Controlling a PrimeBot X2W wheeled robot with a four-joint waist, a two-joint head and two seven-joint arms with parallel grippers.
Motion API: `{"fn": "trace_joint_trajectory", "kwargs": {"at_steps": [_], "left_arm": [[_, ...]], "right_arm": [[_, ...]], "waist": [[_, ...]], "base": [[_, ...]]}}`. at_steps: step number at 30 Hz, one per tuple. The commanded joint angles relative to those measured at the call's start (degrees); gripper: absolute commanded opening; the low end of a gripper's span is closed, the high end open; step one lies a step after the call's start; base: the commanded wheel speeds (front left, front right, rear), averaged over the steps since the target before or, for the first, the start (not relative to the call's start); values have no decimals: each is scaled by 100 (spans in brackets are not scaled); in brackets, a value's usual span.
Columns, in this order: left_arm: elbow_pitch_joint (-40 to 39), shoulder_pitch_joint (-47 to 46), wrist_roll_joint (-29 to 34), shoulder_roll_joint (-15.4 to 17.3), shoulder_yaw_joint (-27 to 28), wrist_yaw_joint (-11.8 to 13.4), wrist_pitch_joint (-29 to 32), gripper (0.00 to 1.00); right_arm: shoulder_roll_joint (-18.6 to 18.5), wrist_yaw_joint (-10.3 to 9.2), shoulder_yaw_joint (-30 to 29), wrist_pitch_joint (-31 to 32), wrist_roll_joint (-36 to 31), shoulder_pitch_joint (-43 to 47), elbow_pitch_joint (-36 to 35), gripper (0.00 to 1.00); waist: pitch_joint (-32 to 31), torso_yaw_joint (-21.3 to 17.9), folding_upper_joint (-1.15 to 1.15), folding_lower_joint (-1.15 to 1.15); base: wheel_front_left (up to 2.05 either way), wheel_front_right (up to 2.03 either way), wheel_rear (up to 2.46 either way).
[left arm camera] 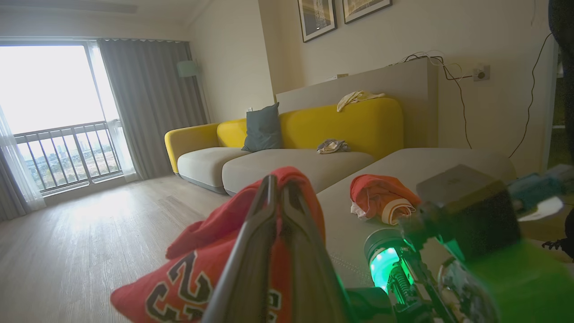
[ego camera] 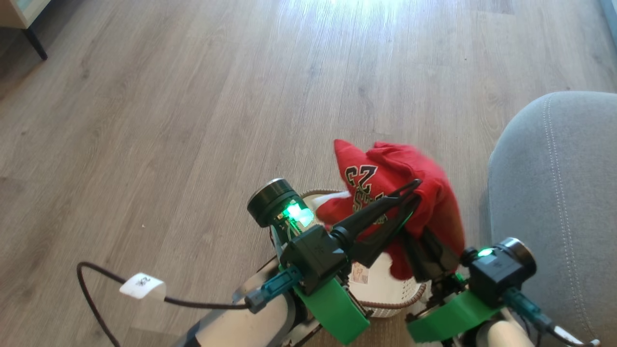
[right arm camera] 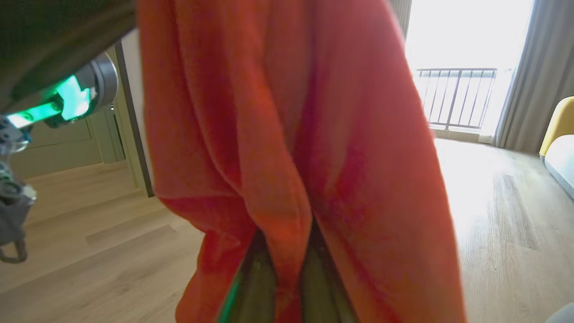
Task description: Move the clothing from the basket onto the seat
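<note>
I noted the left claw [ego camera: 413,191] pressed together on an upper fold of the lettered red clothing [ego camera: 385,168], holding it up over the basket [ego camera: 402,291], whose rim showed at 6 o'clock beneath the fabric in my head view. The right claw [right arm camera: 286,264] was pinching a lower fold of the same cloth, at about 6 o'clock of the left fingertips. The seat [ego camera: 554,202] lay at 3 o'clock of the basket, with a second red garment [left arm camera: 381,199] resting on it.
</note>
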Motion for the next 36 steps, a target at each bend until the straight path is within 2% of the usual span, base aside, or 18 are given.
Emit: {"fn": "trace_joint_trajectory", "kwargs": {"at_steps": [1,10,19,20,22,23,24,36], "left_arm": [[-226,-116,-45,-27,245,36,-37,0],[-134,-43,-114,4,250,96,-55,0],[133,-7,-124,104,265,122,-122,0],[172,-8,-115,110,262,125,-138,15],[265,-5,-95,118,255,147,-151,74],[300,-12,-74,121,250,155,-171,96],[377,-9,-58,120,242,169,-204,100],[852,74,68,259,171,194,-370,100]], "right_arm": [[78,40,12,-82,-41,-173,-191,0],[303,40,-630,-211,-39,-145,-322,0],[348,40,-744,-82,-56,-269,-436,0],[349,40,-752,-62,-59,-294,-458,0],[351,40,-785,-36,-77,-324,-491,0],[352,40,-808,-25,-88,-331,-504,0],[352,40,-863,-9,-121,-336,-520,0],[211,40,-1430,105,-353,-481,-674,0]], "waist": [[-11,7,0,0],[-68,2,0,0],[2,-51,0,0],[10,-57,0,0],[19,-65,0,0],[25,-67,0,0],[35,-69,0,0],[57,-78,0,0]], "base": [[0,0,0],[0,0,0],[0,0,0],[0,0,0],[0,0,0],[0,0,0],[0,0,0],[0,0,0]]}}
